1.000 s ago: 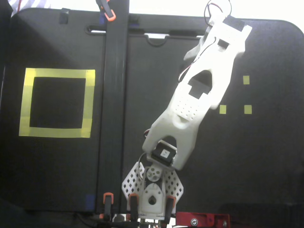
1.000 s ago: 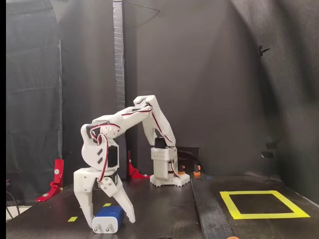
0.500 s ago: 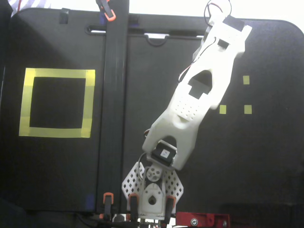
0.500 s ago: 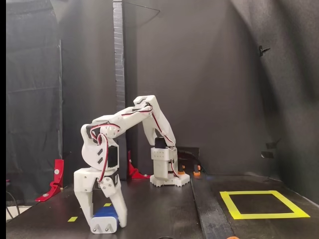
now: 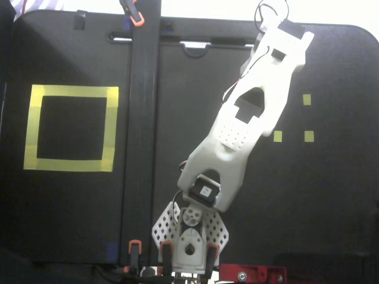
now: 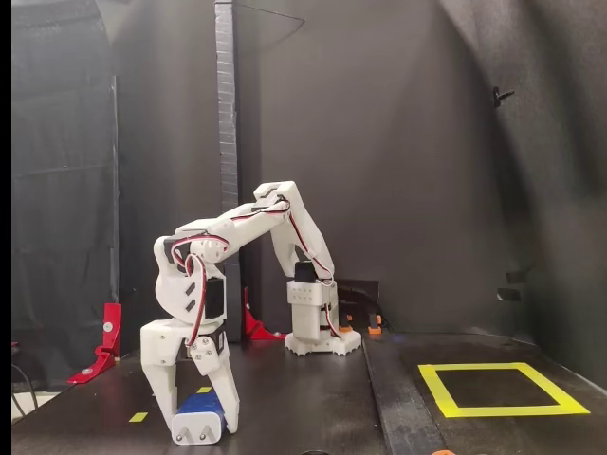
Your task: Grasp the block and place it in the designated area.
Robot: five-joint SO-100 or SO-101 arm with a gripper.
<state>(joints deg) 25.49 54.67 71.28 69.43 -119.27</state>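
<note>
In the side-on fixed view, a red bracket (image 6: 106,334) is leaning at the far left edge of the surface (image 6: 313,408). Just to its right, near the front left corner, the tool (image 6: 197,428) is reaching straight down, its two white fingers (image 6: 161,389) closed in against the sides of the block (image 6: 200,418). The block is sitting on the surface, or barely off it; the dim light is making that hard to judge. Its dark-blue body is showing between the fingers, with the pale face and two short prongs turned toward the camera. Two small yellow squares (image 6: 138,416) are lying beside it.

The block is looking like a rigid, light plastic piece with smooth, possibly slick sides, so a firm squeeze across the flat flanks, well away from the prongs, is probably the safest hold. The prongs are thin and are better left untouched.

Further right, the arm (image 6: 237,232) is arching back to its base (image 6: 318,332) near the middle rear. At the right side, close to the front edge, the area (image 6: 432,384) is lying bare and well apart from the block.

In the top-down fixed view the arm (image 5: 249,118) is covering the tool and the block, the area (image 5: 71,92) is sitting toward the left edge, and three yellow squares (image 5: 308,136) are showing to the right.

The grasp is seeming made; lifting and carrying across are remaining.
</note>
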